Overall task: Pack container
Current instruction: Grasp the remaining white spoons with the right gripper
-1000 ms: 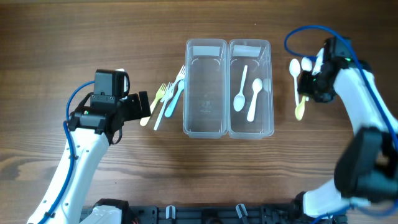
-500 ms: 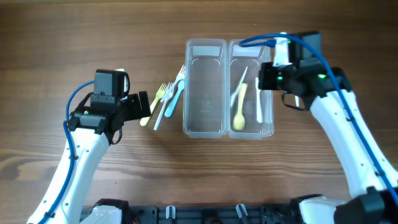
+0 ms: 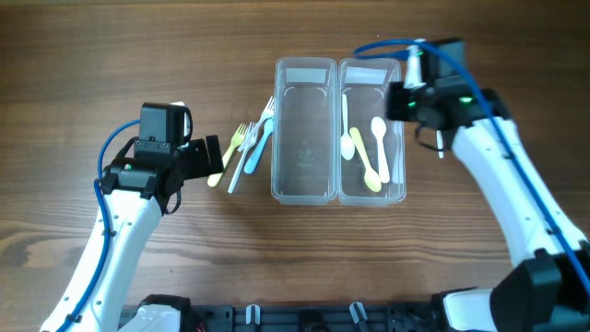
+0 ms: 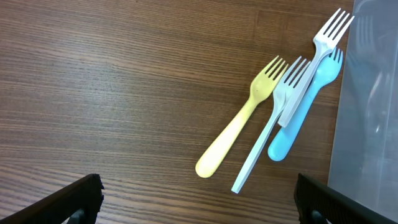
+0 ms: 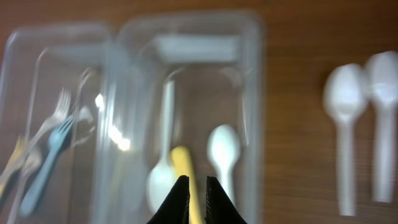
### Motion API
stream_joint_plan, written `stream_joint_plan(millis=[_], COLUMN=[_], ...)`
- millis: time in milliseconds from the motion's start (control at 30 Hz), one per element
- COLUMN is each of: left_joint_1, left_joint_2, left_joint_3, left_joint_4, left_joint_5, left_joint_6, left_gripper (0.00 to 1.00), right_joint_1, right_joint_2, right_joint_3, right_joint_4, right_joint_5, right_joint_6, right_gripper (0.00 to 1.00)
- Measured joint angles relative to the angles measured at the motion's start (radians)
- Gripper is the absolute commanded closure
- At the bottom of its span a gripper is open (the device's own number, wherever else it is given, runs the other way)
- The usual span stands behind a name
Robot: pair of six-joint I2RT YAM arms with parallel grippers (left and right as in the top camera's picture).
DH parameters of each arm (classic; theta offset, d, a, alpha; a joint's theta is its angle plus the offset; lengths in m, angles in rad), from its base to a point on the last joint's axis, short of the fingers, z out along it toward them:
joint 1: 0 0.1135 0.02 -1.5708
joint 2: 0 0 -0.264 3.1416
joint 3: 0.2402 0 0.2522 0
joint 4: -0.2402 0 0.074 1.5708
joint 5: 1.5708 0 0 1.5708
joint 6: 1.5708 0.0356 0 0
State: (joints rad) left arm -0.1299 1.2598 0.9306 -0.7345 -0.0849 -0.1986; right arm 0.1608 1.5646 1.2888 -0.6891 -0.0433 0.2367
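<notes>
Two clear containers stand side by side. The left container is empty. The right container holds two white spoons and a yellow spoon. My right gripper hovers over this container's far right rim, its fingers nearly together with nothing between them. The yellow spoon lies in the container below. My left gripper is open and empty, just left of several forks: yellow, blue and two white.
Two more white spoons lie on the wooden table to the right of the containers; the right arm hides them in the overhead view. The forks lie close against the left container's left wall.
My right arm carried the yellow spoon from the table at the right over to the right container. The spoon now lies inside it. The left arm has not moved.
</notes>
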Motion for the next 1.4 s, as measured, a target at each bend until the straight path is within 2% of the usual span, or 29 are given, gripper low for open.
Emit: stream_joint_plan(millis=[133, 267, 300, 333, 400, 433, 467, 633, 667, 767, 933, 1000, 1100, 1200, 1400], left_joint_1=[0.0, 0.0, 0.0, 0.0, 0.0, 0.0, 0.0, 0.0, 0.0, 0.0, 0.0, 0.0, 0.0, 0.0, 0.0], left_joint_2=[0.0, 0.0, 0.0, 0.0, 0.0, 0.0, 0.0, 0.0, 0.0, 0.0, 0.0, 0.0, 0.0, 0.0, 0.0], left_joint_3=[0.0, 0.0, 0.0, 0.0, 0.0, 0.0, 0.0, 0.0, 0.0, 0.0, 0.0, 0.0, 0.0, 0.0, 0.0], left_joint_4=[0.0, 0.0, 0.0, 0.0, 0.0, 0.0, 0.0, 0.0, 0.0, 0.0, 0.0, 0.0, 0.0, 0.0, 0.0], left_joint_5=[0.0, 0.0, 0.0, 0.0, 0.0, 0.0, 0.0, 0.0, 0.0, 0.0, 0.0, 0.0, 0.0, 0.0, 0.0], left_joint_6=[0.0, 0.0, 0.0, 0.0, 0.0, 0.0, 0.0, 0.0, 0.0, 0.0, 0.0, 0.0, 0.0, 0.0, 0.0], left_gripper=[0.0, 0.0, 0.0, 0.0, 0.0, 0.0, 0.0, 0.0, 0.0, 0.0, 0.0, 0.0, 0.0, 0.0, 0.0], right_joint_1=[-0.159, -0.268, -0.284, -0.293, -0.305, -0.307, -0.307, -0.306, -0.307, -0.307, -0.307, -0.307, -0.307, -0.307, -0.307], right_joint_2=[-0.007, 0.076, 0.11, 0.139, 0.214, 0.242, 0.267, 0.355, 0.363, 0.38, 0.417, 0.433, 0.447, 0.447, 0.446], right_joint_3=[0.012, 0.014, 0.014, 0.014, 0.014, 0.014, 0.014, 0.014, 0.014, 0.014, 0.014, 0.014, 0.014, 0.014, 0.019], right_joint_4=[-0.005, 0.02, 0.026, 0.027, 0.033, 0.031, 0.029, 0.026, 0.029, 0.047, 0.051, 0.051, 0.05, 0.044, -0.004], right_joint_5=[0.032, 0.038, 0.039, 0.038, 0.039, 0.038, 0.038, 0.038, 0.038, 0.038, 0.035, 0.033, 0.036, 0.034, 0.03], right_joint_6=[-0.053, -0.095, -0.106, -0.112, -0.14, -0.146, -0.157, -0.204, -0.209, -0.219, -0.231, -0.234, -0.235, -0.238, -0.231], right_gripper=[0.87, 0.94, 0.91, 0.82, 0.46, 0.39, 0.36, 0.36, 0.36, 0.48, 0.56, 0.69, 0.75, 0.96, 0.96])
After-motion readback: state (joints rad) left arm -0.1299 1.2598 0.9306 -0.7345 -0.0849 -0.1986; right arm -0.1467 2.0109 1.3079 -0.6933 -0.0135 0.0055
